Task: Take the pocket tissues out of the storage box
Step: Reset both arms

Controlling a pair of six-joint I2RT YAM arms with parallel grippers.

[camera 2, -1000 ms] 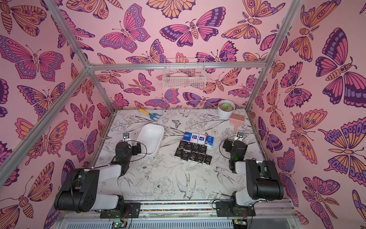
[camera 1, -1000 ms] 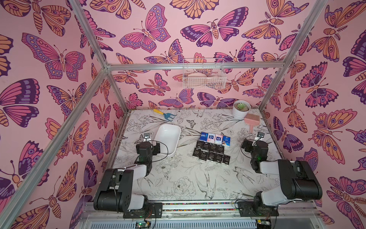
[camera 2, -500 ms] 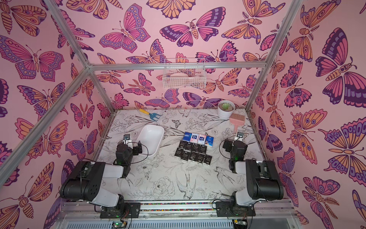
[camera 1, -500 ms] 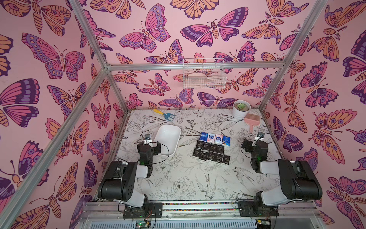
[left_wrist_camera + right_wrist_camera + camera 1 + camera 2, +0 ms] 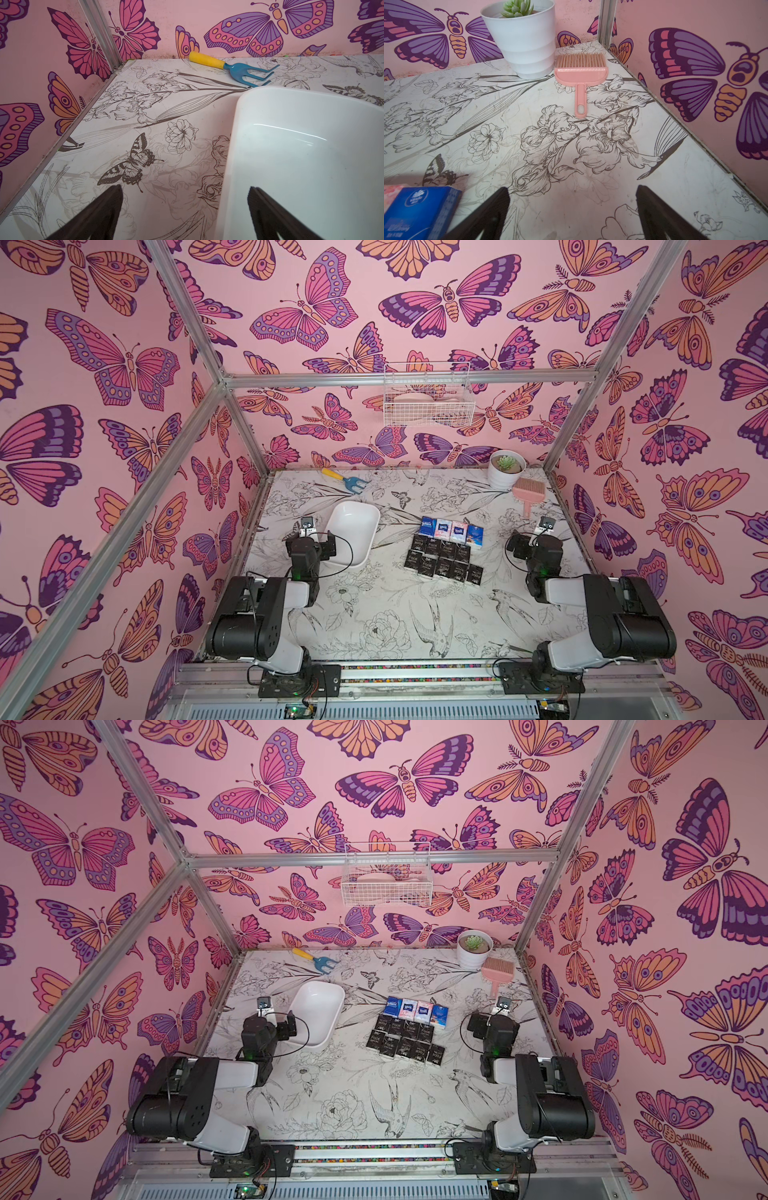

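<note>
Storage box [image 5: 353, 531], empty: your left gripper [image 5: 185, 187], wide and unladen like the right gripper [image 5: 573, 187], straddles its wall, so a sideways move could drag it.

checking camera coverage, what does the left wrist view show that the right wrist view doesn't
Only the left wrist view: the white box, empty where visible, the blue garden fork and the left gripper.
Only the right wrist view: the plant pot, the pink brush, a blue tissue packet and the right gripper.
Both: the flower-print table, the butterfly walls, and open jaws holding nothing.
</note>
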